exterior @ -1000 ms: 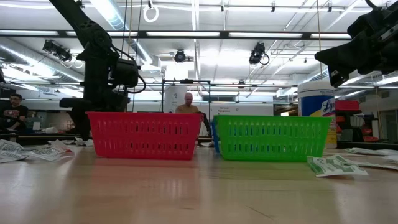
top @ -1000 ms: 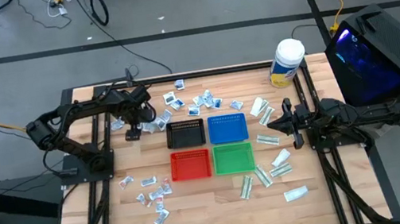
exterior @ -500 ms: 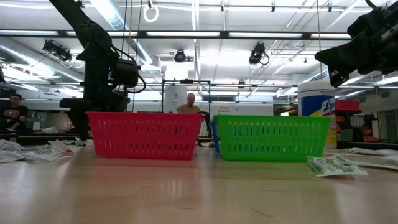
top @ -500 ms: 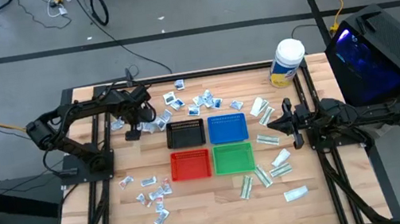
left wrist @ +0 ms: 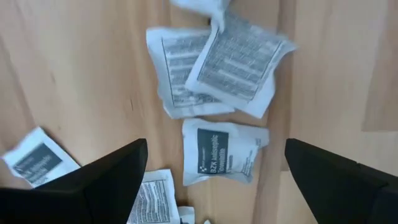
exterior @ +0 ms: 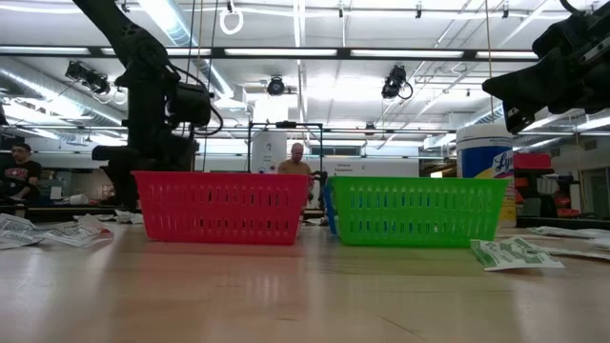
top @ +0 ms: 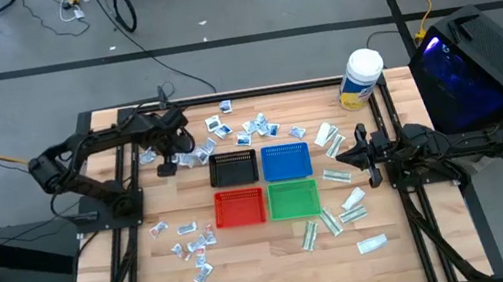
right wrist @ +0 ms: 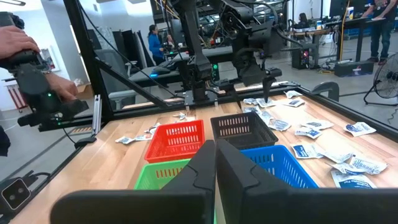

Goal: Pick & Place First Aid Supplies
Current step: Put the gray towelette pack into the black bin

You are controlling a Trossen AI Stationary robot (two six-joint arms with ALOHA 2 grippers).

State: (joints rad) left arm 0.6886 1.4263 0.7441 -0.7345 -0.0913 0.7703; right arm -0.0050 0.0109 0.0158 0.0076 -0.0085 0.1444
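The first aid supplies are small flat packets lying on the wooden table: white ones with bluish print at the far side (top: 250, 129) and near left (top: 192, 242), and white-and-green ones at the right (top: 339, 213). My left gripper (top: 170, 162) points down, left of the black tray (top: 233, 168). It is open, and its fingers (left wrist: 112, 180) stand on either side of one white packet with dark print (left wrist: 224, 152), which lies flat. My right gripper (top: 354, 148) is shut and level above the table's right side, holding nothing (right wrist: 216, 168).
Four mesh trays stand mid-table: the black one, blue (top: 286, 161), red (top: 240, 207) and green (top: 292, 198). A white jar with a yellow label (top: 360, 78) stands at the far right. More packets overlap just beyond the left gripper (left wrist: 217, 68). People show in the room behind (exterior: 297, 162).
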